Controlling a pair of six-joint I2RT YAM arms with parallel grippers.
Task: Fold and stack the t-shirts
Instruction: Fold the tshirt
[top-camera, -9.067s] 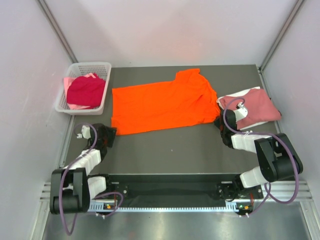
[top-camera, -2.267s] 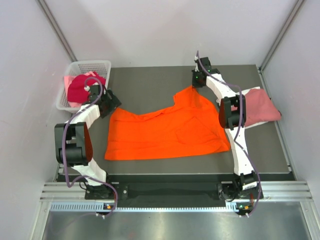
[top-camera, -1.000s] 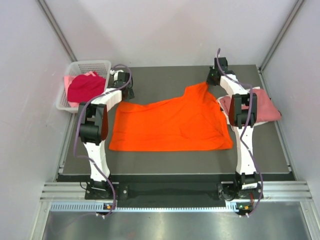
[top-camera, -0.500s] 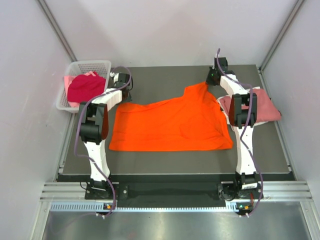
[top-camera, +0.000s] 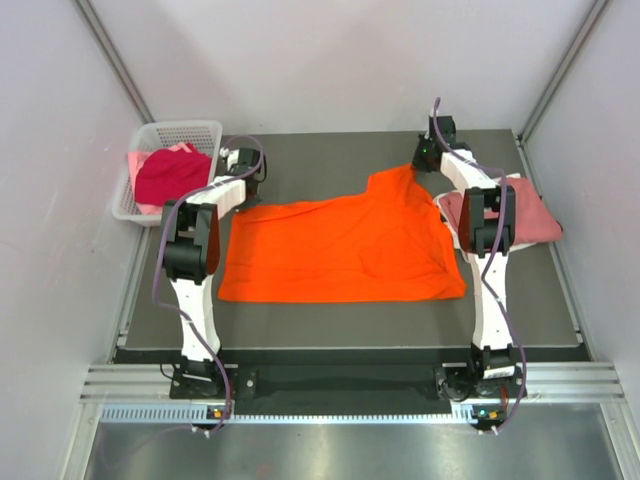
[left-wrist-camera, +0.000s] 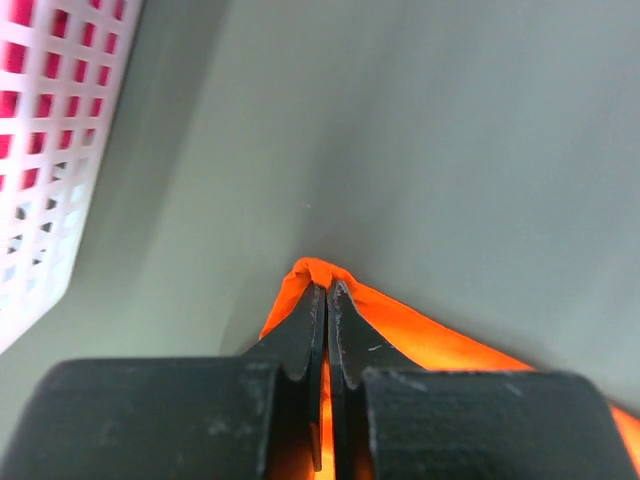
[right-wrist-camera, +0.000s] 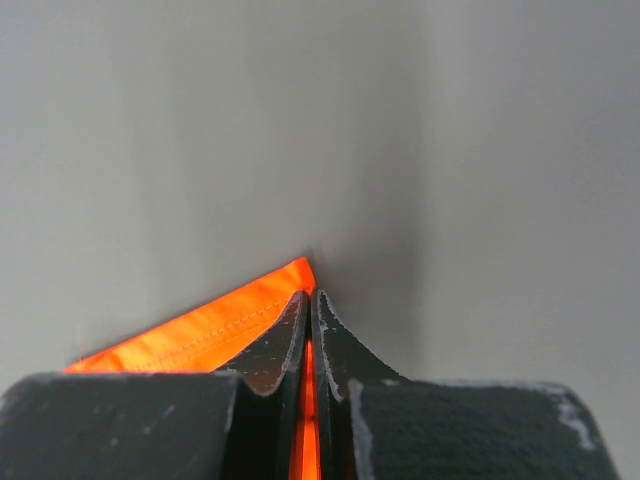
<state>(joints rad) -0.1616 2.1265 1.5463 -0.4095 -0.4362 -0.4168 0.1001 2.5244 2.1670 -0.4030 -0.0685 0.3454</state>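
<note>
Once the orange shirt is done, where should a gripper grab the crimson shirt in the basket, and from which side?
Probably pinch the crimson shirt at the top of its bunched mound, coming straight down from above. It lies heaped on top, and the basket walls block a sideways approach.

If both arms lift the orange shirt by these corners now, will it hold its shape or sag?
Likely floppy: the orange shirt lies wrinkled and flat, so its middle should sag between the left gripper and right gripper. Each grip is only a small corner pinch, so it may slip under a hard tug.
</note>
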